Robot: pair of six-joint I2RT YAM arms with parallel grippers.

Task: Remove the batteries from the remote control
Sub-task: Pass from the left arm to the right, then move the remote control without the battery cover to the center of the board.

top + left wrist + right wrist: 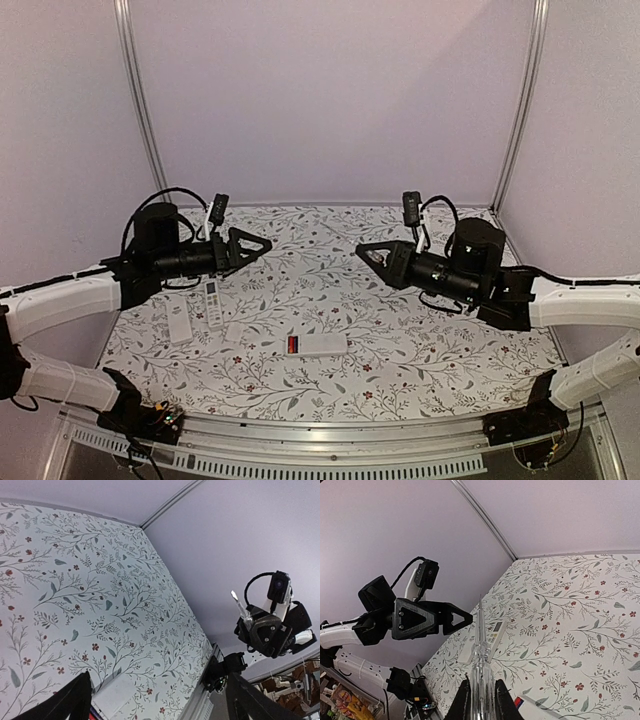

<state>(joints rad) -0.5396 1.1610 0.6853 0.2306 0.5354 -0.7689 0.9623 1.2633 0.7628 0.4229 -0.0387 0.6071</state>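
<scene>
A white remote control lies flat at the middle front of the flowered table. The batteries show only as a small red and dark patch at its left end, also visible in the right wrist view. My left gripper hovers above the table's left side, pointing right. Its black fingers stand wide apart with nothing between them. My right gripper hovers opposite, pointing left, shut on a clear stick-like tool whose thin tip points at the left gripper.
A second white remote with a small screen and a smaller white piece lie under the left arm. Pale walls close off the back and both sides. A metal rail runs along the near edge.
</scene>
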